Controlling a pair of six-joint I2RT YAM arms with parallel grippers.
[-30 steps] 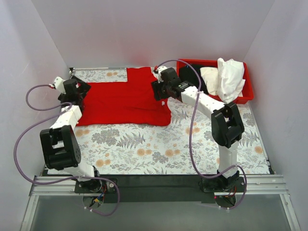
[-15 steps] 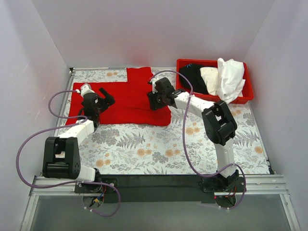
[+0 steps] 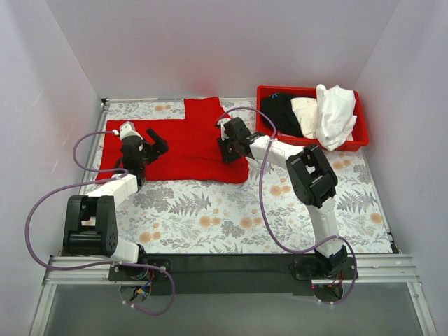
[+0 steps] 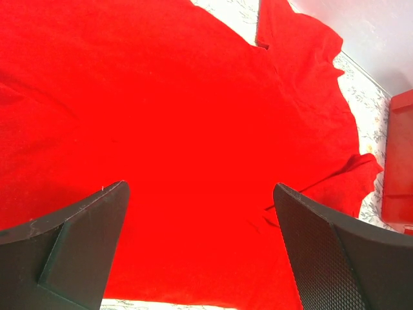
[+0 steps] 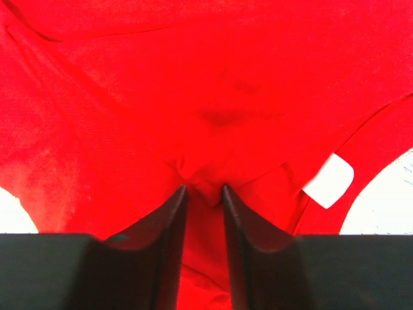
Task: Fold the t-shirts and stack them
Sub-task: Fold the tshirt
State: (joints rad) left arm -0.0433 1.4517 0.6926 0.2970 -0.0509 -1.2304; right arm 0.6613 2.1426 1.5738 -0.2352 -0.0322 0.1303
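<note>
While partly under red t-shirt, floral-print table between white walls

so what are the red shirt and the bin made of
Shirt: soft cloth, likely a knit, with a matte finish. It lies in creases and bunches into a pinch in the right hand.
Bin: probably rigid plastic, smooth-looking. Its straight walls and crisp rim hold their shape around the clothes piled inside.

Looked like a robotics lab booth, probably: plain white walls boxing in a table, robot arms bolted to a metal rail.
</note>
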